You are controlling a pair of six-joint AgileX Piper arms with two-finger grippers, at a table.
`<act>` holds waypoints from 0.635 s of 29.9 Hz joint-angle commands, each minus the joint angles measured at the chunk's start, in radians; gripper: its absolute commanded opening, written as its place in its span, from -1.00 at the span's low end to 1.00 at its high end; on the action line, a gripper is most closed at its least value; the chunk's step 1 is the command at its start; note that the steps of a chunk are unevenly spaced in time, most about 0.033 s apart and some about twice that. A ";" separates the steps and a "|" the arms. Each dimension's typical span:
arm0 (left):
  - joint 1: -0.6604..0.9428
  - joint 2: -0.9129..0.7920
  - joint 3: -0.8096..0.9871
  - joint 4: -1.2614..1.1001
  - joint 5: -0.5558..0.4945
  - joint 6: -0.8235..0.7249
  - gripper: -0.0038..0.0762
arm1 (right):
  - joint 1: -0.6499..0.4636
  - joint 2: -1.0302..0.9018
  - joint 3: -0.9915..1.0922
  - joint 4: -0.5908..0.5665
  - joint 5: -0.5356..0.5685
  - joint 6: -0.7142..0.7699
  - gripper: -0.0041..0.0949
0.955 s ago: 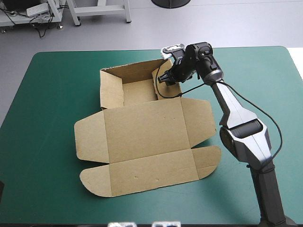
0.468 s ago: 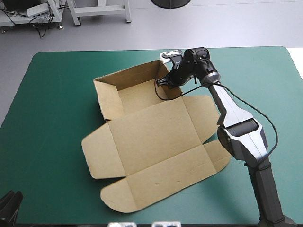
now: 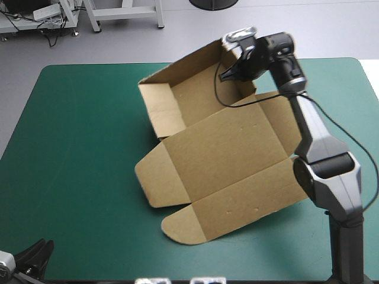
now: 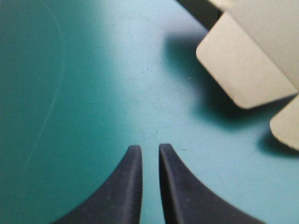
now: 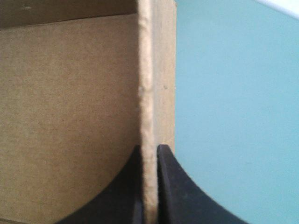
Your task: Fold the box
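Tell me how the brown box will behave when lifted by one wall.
Probably stiff: pinched by the right pincer at one wall edge, the box tilts as a whole, panels flat. Likely light, since that narrow grip carries it. Its flaps may swing at the creases; one hangs above the teal-green cover, casting a shadow.

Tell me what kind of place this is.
Probably a robot lab or test bench: a table with a teal-green cover, and the right gripper pinching a wall of a brown box.
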 commanded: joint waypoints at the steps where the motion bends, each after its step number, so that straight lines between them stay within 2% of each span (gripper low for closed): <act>1: -0.006 0.016 -0.003 -0.059 -0.027 0.059 -0.69 | -0.102 -0.192 -0.040 -0.042 0.005 -0.001 -0.94; 5: -0.006 0.016 -0.003 -0.055 -0.039 0.063 -0.72 | -0.240 -0.307 -0.018 -0.065 0.006 -0.003 -0.94; 9: -0.006 0.016 -0.003 -0.053 -0.066 0.071 -0.72 | -0.397 -0.419 0.109 -0.072 0.006 -0.007 -0.94; 14: -0.006 0.016 -0.003 -0.047 -0.068 0.079 -0.72 | -0.605 -0.525 0.384 0.036 0.004 -0.008 -0.94; 19: -0.006 0.016 -0.003 -0.045 -0.068 0.081 -0.72 | -0.733 -0.568 0.689 0.071 -0.027 -0.023 -0.94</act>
